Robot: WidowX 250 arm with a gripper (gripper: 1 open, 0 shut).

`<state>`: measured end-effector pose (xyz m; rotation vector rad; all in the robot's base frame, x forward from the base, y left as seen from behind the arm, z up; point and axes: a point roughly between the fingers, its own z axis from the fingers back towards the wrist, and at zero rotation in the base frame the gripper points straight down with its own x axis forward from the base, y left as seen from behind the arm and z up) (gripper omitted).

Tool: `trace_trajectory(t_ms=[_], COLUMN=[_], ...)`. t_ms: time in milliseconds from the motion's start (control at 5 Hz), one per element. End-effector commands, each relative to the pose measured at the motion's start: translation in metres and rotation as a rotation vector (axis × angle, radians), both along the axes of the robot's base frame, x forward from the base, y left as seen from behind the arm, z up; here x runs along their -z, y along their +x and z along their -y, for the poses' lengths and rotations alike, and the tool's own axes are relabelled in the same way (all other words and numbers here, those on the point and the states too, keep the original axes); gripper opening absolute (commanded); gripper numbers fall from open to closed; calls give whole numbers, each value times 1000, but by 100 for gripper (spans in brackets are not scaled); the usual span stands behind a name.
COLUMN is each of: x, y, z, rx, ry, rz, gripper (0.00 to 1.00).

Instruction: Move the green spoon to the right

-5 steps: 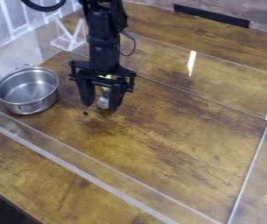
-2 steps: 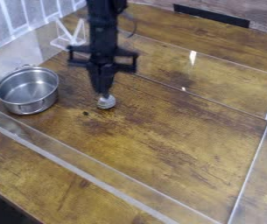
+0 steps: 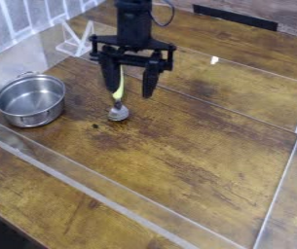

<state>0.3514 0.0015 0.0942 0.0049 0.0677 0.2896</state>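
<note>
Wide-spread black claw [image 3: 132,81] above slim yellow-green spoon [image 3: 117,102], round grey bowl on grainy wood.

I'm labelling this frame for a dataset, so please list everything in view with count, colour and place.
green spoon: one, yellow-green handle with a small grey metal bowl, lying on the table just right of the pot, under the gripper.
steel pot: one, silver, at the left edge of the table.
table: one, dark brown wood, filling the view.
clear barrier: transparent panels along the table's near and right edges.
white rack: one, white, at the back left; details unclear.
gripper: one, black, open, fingers pointing down above the spoon, not holding it.
</note>
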Motion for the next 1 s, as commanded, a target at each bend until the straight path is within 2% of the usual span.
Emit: trace_trajectory(t_ms=[0,400,600,800], x=[-22,-1,3,5], y=[0,-7,-4,-1], z=[-3,-25,-34,-42], rx=[11,-239,-234,-221], ry=[12,30,26,24], rz=[85,75,67,59], gripper=[100,100,100,0])
